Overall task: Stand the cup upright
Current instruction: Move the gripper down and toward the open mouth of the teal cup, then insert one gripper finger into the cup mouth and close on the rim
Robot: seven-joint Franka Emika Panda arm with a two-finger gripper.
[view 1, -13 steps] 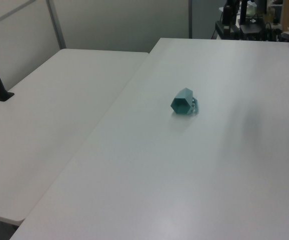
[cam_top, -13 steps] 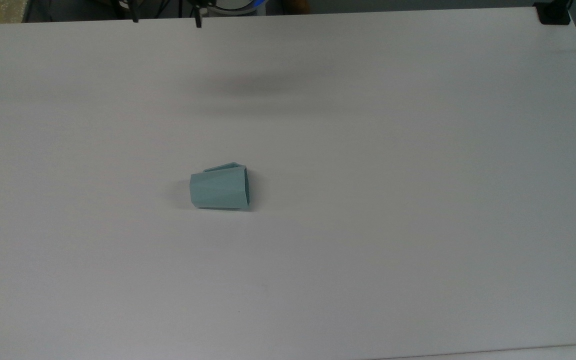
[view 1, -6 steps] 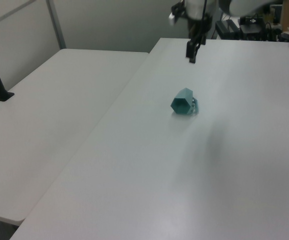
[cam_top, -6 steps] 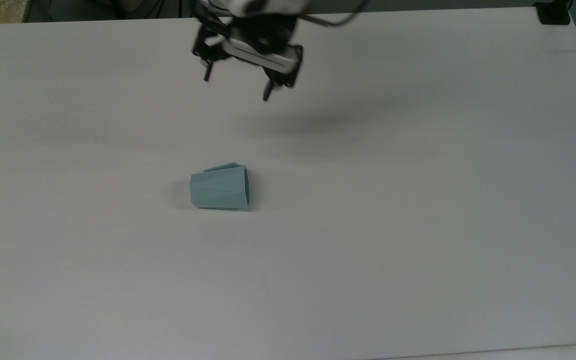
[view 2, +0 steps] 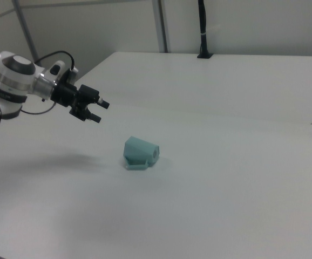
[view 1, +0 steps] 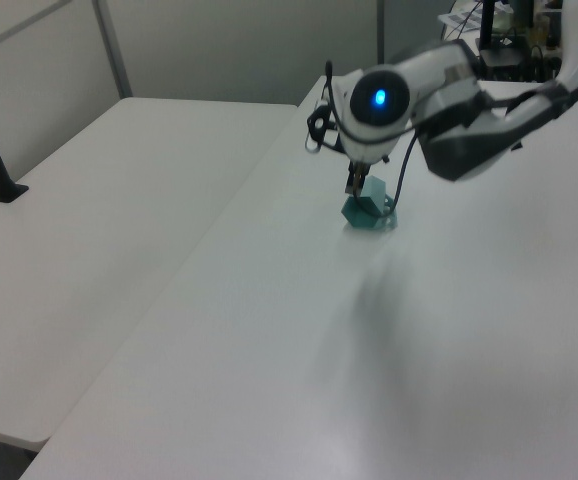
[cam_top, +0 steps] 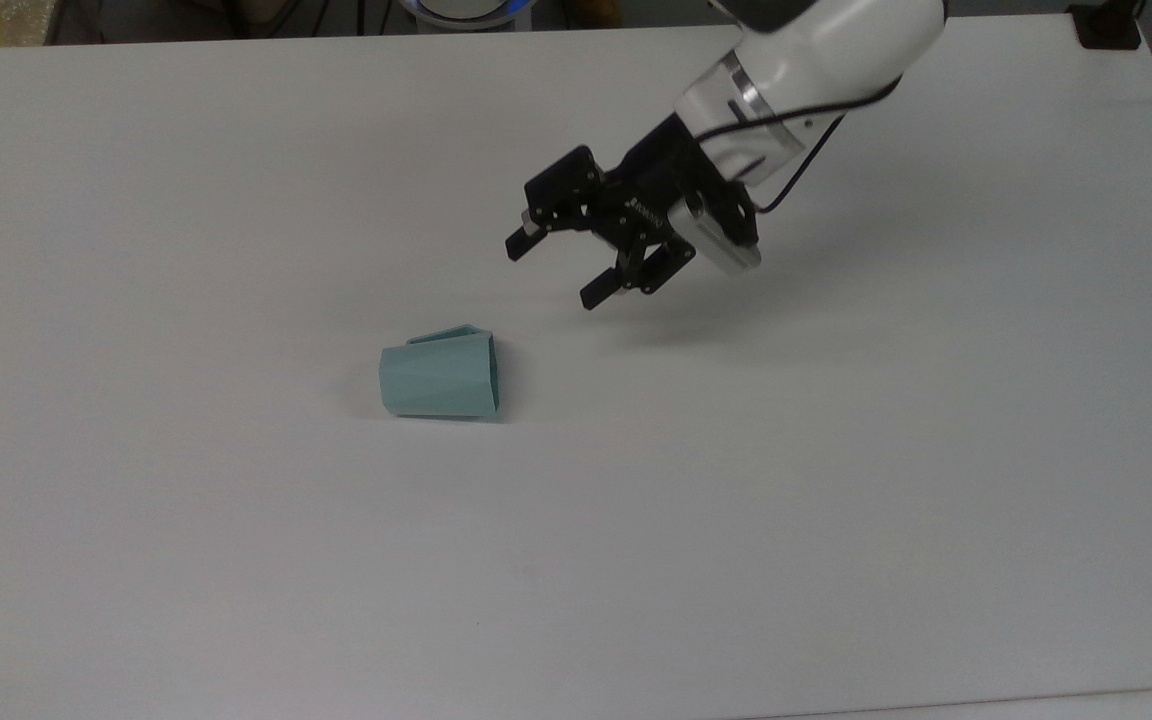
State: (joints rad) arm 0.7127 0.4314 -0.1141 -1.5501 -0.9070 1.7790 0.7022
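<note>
Top view: the cup (cam_top: 441, 380) lies on its side left of frame centre on the white table (cam_top: 836, 520), rim toward the top view's right; the gripper (cam_top: 554, 268), fingers spread with nothing between them, hangs up and right of it. Left view: the arm (view 1: 449, 110) partly covers the cup (view 1: 374, 205) at upper centre. Right view: the gripper (view 2: 97, 111) hovers in the upper left, apart from the cup (view 2: 140, 152) at centre

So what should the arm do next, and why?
Probably keep moving the gripper toward the top view's lower left and down to the cup. The cup lies on its side on the table, and the open jaws are short of it, holding nothing.
</note>
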